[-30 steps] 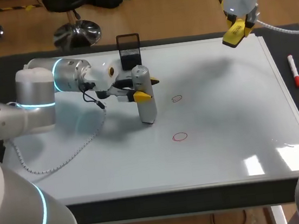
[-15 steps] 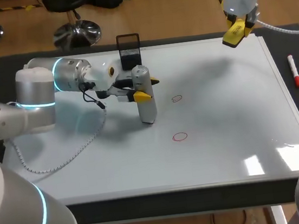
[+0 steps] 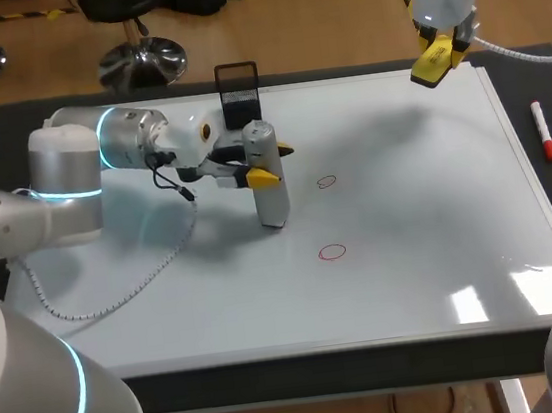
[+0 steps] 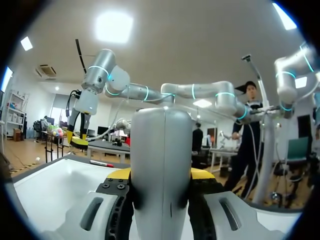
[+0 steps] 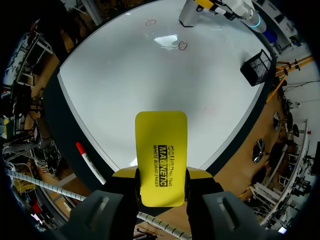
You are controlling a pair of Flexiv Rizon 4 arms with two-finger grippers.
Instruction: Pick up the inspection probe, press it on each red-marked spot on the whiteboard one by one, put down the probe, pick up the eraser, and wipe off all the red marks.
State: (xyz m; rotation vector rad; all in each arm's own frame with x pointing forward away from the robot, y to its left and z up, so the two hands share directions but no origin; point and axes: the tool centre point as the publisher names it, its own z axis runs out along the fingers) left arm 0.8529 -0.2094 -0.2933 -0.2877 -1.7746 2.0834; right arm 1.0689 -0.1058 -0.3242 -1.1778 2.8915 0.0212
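The grey-white inspection probe [image 3: 266,174] stands upright on the whiteboard [image 3: 406,201], with my left gripper [image 3: 269,163] shut on its upper body. In the left wrist view the probe [image 4: 161,165] fills the space between the yellow fingertips. Two red circles lie to its right: one [image 3: 326,182] close by, one [image 3: 332,252] nearer the front. My right gripper [image 3: 436,54] hangs above the board's far right corner, shut on the yellow eraser [image 3: 432,63]. The right wrist view shows the eraser [image 5: 161,155] gripped between the fingers, high above the board, both red marks [image 5: 182,45] far ahead.
A black mesh holder [image 3: 239,92] stands at the board's far edge, just behind the probe. A red marker [image 3: 543,130] lies on the dark mat right of the board. A coiled white cable [image 3: 115,287] trails across the board's left part.
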